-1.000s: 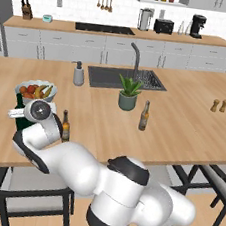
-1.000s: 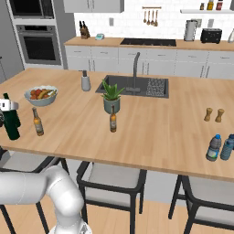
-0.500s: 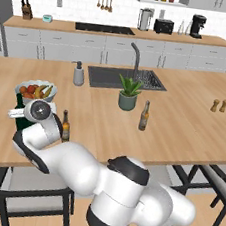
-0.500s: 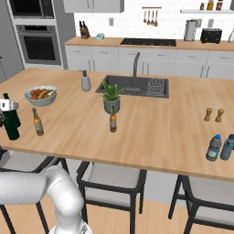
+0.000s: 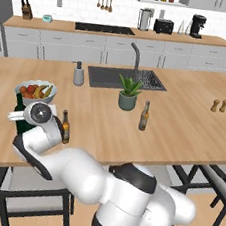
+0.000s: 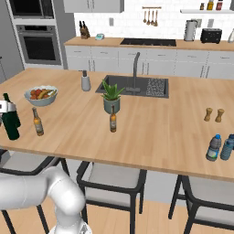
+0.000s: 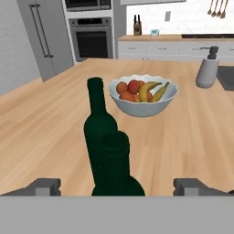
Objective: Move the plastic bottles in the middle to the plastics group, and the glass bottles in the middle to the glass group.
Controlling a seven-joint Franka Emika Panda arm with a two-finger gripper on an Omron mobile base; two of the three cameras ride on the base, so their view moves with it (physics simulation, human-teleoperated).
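At the surface's 9 o'clock end, as the right base view frames it, the end effector stands with its jaws spread wide and nothing gripped. In the hand view its dark tips sit well out at 8 and 4 o'clock, clear of the near wine bottle that rises between them. Just behind that one, toward 11 o'clock, is the second wine bottle, so the tall glass bottle looks to be delivered and set upright with the glass group. The fruit bowl is beyond, at 1 o'clock. The amber beer bottle of that group stands just beside the pair, at their 3 o'clock. I judge the step in hand to be letting go and backing off. The hand should draw straight away along its own line, with the jaws kept wide, so that neither tip clips the freed bottle or tips it into its neighbour. It should swing aside only once it is clear. The brown beer bottle is left near the middle, at the plant pot's 6 o'clock, and probably comes next. The plastic bottles wait far off at 3 o'clock. Against the views of a second ago I can pick out a slight shift of the arm, but none of base or bottles.
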